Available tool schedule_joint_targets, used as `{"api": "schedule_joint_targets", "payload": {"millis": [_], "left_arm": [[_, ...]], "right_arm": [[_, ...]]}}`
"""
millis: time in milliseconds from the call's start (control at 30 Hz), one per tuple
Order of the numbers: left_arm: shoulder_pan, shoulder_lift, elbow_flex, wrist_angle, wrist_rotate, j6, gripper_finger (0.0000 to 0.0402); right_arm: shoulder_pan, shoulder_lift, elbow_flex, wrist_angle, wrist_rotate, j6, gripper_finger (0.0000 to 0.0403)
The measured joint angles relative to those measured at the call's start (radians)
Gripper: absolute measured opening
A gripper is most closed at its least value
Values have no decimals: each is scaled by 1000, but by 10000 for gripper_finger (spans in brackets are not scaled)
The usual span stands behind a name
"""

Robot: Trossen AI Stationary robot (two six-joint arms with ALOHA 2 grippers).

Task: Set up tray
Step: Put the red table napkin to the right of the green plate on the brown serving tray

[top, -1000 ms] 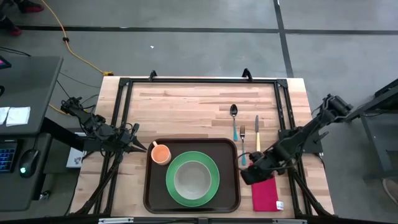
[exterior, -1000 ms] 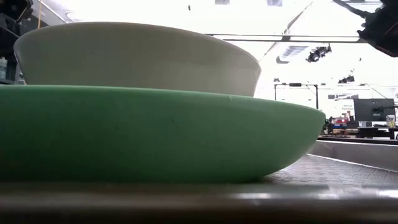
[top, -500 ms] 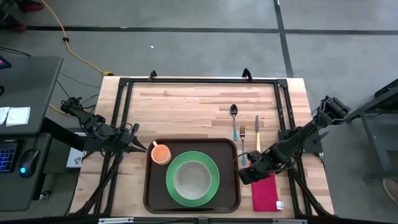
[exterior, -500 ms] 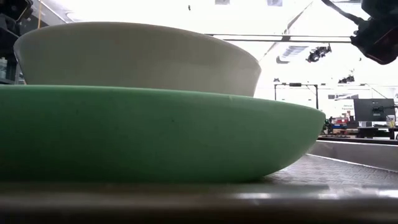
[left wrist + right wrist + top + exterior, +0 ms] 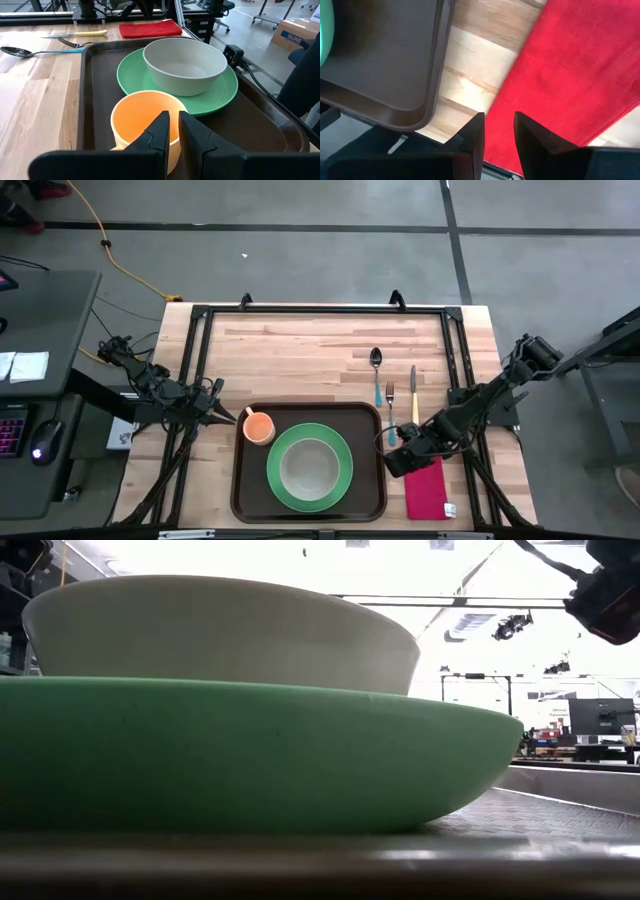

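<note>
The dark brown tray [image 5: 245,480] lies at the table's near middle. On it sit a green plate [image 5: 345,470] with a pale bowl [image 5: 308,468] resting in it, and an orange cup [image 5: 258,427] at the far left corner. A red napkin [image 5: 430,492] lies flat on the table right of the tray. My right gripper [image 5: 398,462] hangs tipped downward over the gap between the tray [image 5: 385,60] and the napkin [image 5: 570,75]. Its fingers [image 5: 499,120] are apart and hold nothing. My left gripper [image 5: 228,418] waits just left of the cup [image 5: 142,117], fingers [image 5: 174,120] a narrow gap apart.
A spoon [image 5: 377,370], a fork [image 5: 390,408] and a knife [image 5: 413,395] lie side by side on the wood beyond the napkin. Apart from the cutlery, the far half of the table is bare wood. In the low view the plate [image 5: 250,750] and bowl [image 5: 220,635] fill the foreground.
</note>
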Motion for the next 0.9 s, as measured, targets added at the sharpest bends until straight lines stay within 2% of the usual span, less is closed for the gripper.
{"api": "schedule_joint_targets", "payload": {"millis": [400,600,900], "left_arm": [[0,0,0,0,0,0,72],[0,0,0,0,0,0,72],[0,0,0,-3,0,0,72]], "right_arm": [[0,0,-1,0,-25,10,87],[-23,0,-1,0,-69,34,120],[-40,0,-1,37,-42,34,167]]}}
